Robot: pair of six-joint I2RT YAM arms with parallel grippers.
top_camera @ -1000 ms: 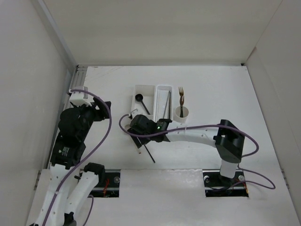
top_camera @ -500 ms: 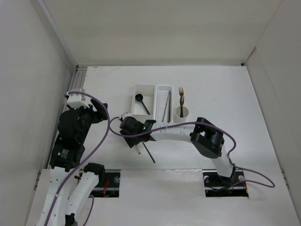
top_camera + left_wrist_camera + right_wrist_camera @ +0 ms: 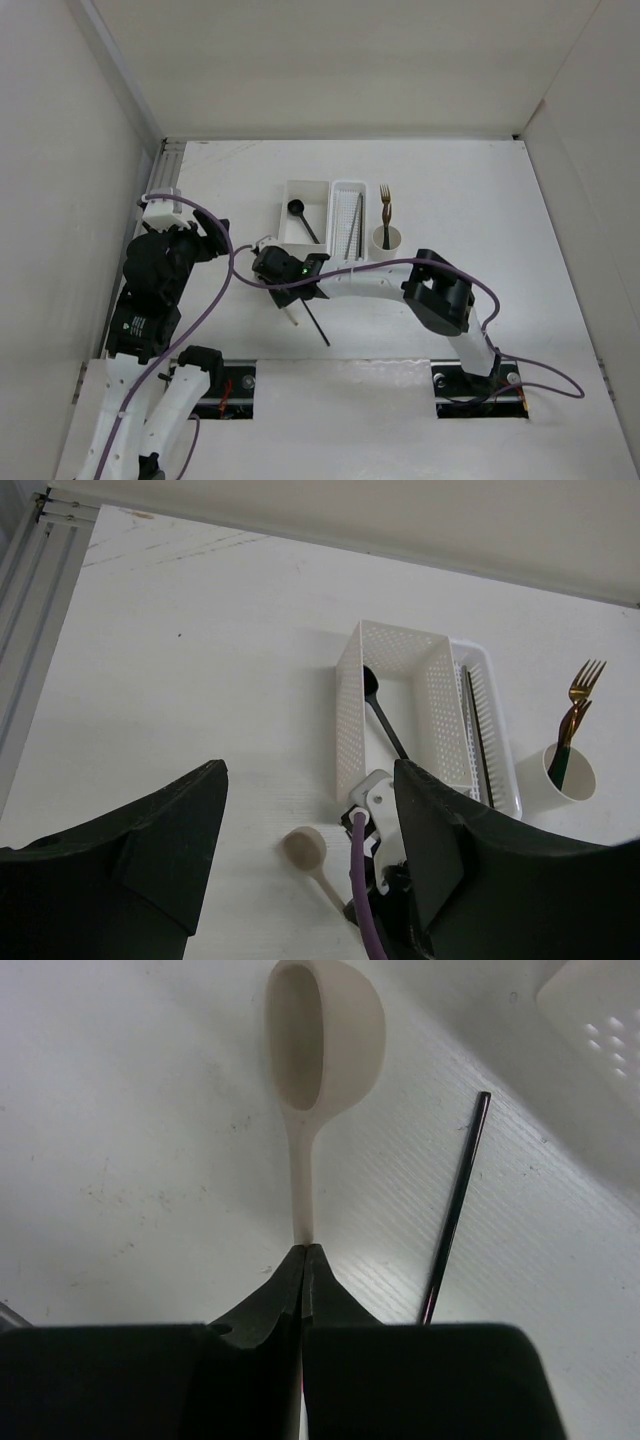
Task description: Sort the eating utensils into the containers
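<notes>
The beige spoon (image 3: 322, 1040) lies on the table with its bowl away from my right gripper (image 3: 304, 1250), which is shut just above its handle. From above, the right gripper (image 3: 275, 272) covers most of the spoon (image 3: 292, 320). A black chopstick (image 3: 455, 1210) lies just right of it (image 3: 318, 325). The square box (image 3: 305, 186) holds a black spoon (image 3: 300, 215). Thin chopsticks (image 3: 352, 235) lie in the perforated basket (image 3: 348, 184). Forks (image 3: 385, 205) stand in the round cup (image 3: 388, 241). My left gripper (image 3: 310, 780) hangs open and empty above the table at the left (image 3: 205, 235).
The left wrist view shows the spoon bowl (image 3: 303, 850), the box (image 3: 385, 635), the basket (image 3: 485, 660) and the cup (image 3: 570, 775). A purple cable (image 3: 360, 880) loops over the right wrist. White walls enclose the table; a metal rail (image 3: 163, 165) runs along the left edge.
The right arm swung left and lower over the beige spoon, and its jaws went from open to shut just above the handle. The left arm barely moved.
</notes>
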